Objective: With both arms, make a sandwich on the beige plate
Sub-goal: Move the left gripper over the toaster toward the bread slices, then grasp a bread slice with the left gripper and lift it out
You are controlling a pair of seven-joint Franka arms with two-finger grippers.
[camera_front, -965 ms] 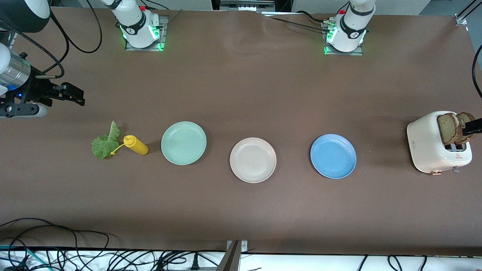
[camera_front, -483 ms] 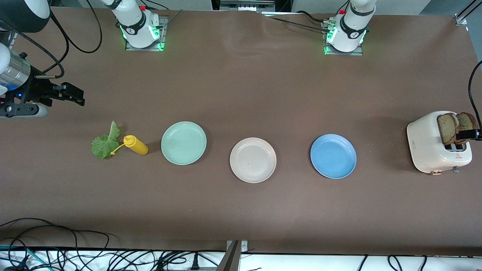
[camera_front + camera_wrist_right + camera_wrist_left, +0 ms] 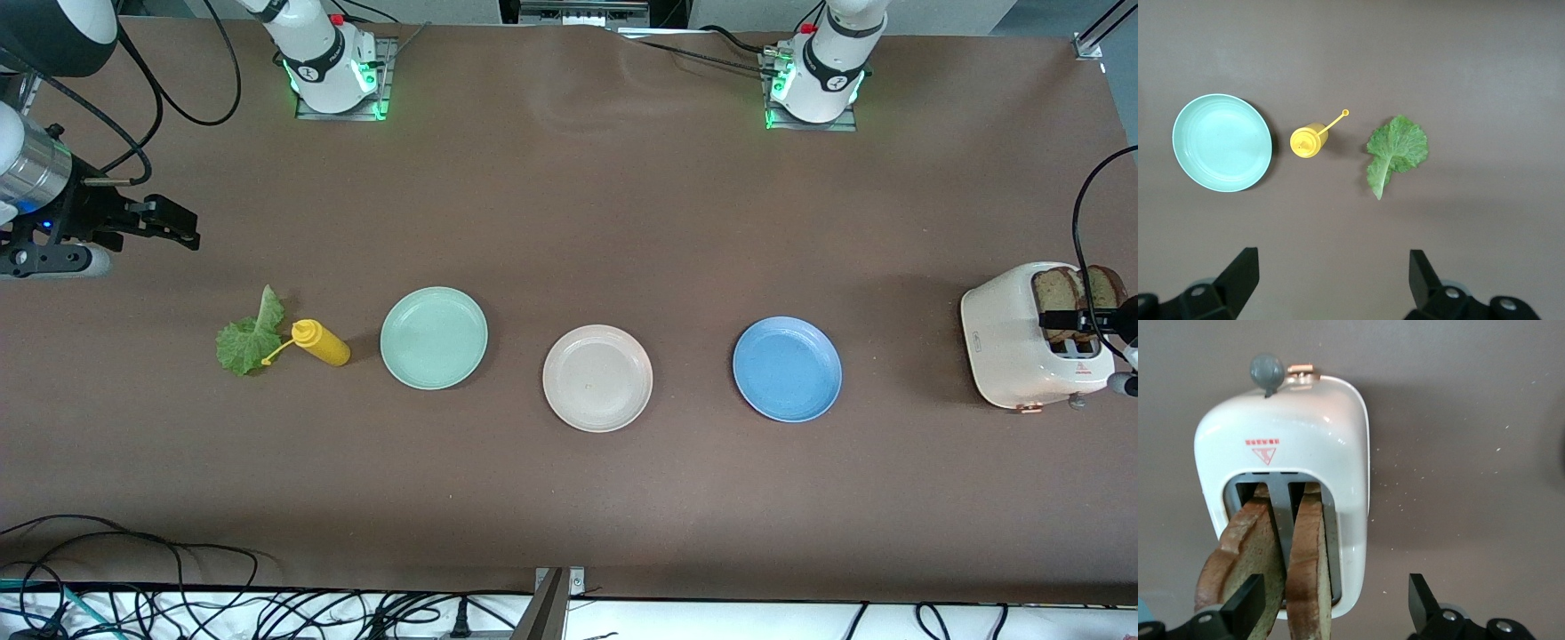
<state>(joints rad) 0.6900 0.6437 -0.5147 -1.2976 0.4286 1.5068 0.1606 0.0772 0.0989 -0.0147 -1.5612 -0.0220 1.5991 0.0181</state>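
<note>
Two brown bread slices [image 3: 1056, 295] [image 3: 1243, 543] stand in the slots of a white toaster [image 3: 1009, 342] [image 3: 1285, 447] at the left arm's end of the table. Over them hangs my left gripper [image 3: 1067, 318] [image 3: 1335, 600], open wide; one slice [image 3: 1308, 567] lies between its jaws and nothing is gripped. The beige plate [image 3: 597, 378] sits bare mid-table. A green lettuce leaf [image 3: 249, 338] [image 3: 1397, 150] lies at the right arm's end. My right gripper [image 3: 178, 227] [image 3: 1331, 273] waits open, in the air near the lettuce.
The mint green plate [image 3: 434, 338] [image 3: 1221, 142] and the blue plate [image 3: 787, 369] flank the beige one. A yellow squeeze bottle [image 3: 322, 343] [image 3: 1308, 140] lies between the lettuce and the mint plate. Cables [image 3: 133, 596] run along the table's front edge.
My left gripper has come in over the toaster, its finger now across the bread slices. The right arm has not moved.
</note>
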